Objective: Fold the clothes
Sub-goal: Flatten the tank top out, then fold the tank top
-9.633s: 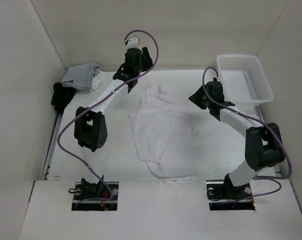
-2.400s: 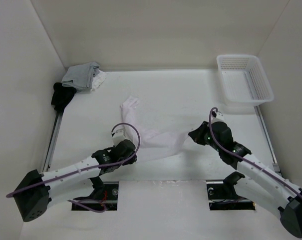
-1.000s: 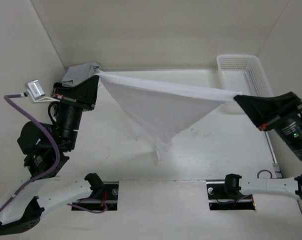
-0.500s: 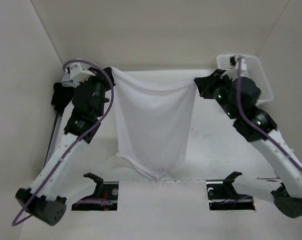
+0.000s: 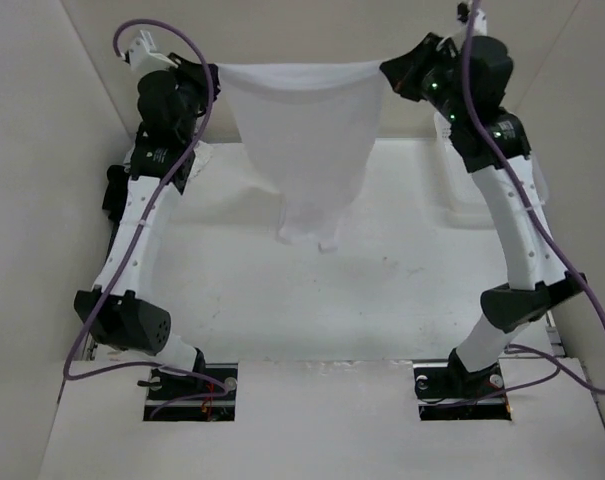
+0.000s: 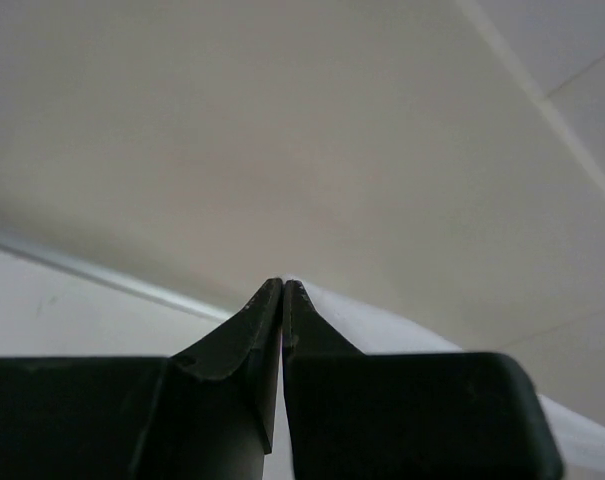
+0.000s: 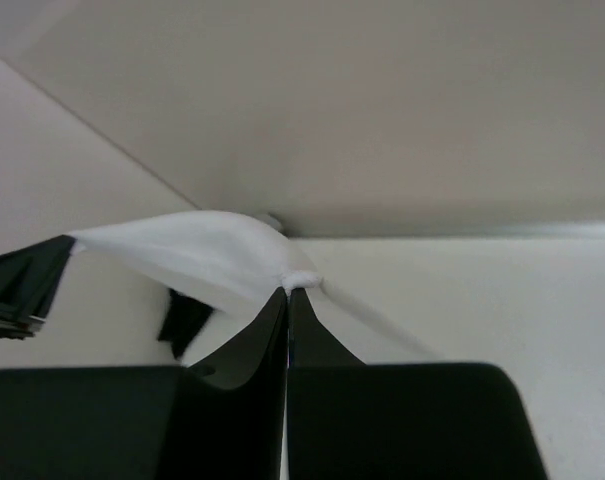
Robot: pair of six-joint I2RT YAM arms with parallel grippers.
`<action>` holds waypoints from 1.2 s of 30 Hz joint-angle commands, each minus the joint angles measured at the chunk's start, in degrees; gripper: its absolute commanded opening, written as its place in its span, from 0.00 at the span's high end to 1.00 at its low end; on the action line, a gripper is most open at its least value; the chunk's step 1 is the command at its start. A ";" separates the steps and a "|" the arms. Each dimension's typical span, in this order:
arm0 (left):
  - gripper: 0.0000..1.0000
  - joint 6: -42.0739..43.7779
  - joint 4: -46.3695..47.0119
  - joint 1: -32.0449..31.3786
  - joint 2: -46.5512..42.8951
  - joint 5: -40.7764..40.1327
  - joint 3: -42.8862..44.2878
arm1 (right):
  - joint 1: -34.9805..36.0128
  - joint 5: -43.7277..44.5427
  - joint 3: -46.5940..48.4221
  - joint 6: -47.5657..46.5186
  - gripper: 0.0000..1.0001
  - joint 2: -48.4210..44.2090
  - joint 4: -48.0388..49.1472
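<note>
The clothes (image 5: 304, 130), one thin white garment, hang stretched between both grippers high at the back of the table. The top edge runs taut from side to side, and the lower end (image 5: 307, 230) dangles in a narrow bunch. My left gripper (image 5: 214, 72) is shut on the top left corner. In the left wrist view its tips (image 6: 283, 284) meet, with white cloth (image 6: 402, 330) running off to the right. My right gripper (image 5: 385, 70) is shut on the top right corner. A small bunch of cloth (image 7: 304, 279) sits at its closed tips (image 7: 287, 291).
A black garment (image 5: 114, 192) lies at the table's left edge behind the left arm. Part of a grey-and-white pile (image 5: 198, 158) shows beside that arm. The white basket (image 5: 454, 190) at the back right is mostly hidden by the right arm. Walls close in on all sides.
Both arms have risen and swung toward the back wall. The garment has gone up with them, and its lower end now hangs much farther back over the table.
</note>
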 commanded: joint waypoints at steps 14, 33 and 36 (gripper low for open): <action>0.98 1.84 7.87 -6.62 -30.90 -5.22 -35.42 | 9.96 7.45 -47.70 -0.87 1.00 -38.52 7.70; 0.98 -13.90 -30.19 -20.96 -71.21 -11.39 -70.47 | 57.71 23.63 -94.26 37.63 1.00 -61.33 -2.06; 0.98 -11.36 -20.21 -20.43 -64.10 -13.40 -69.24 | 51.94 24.61 -92.52 32.57 1.00 -59.84 0.75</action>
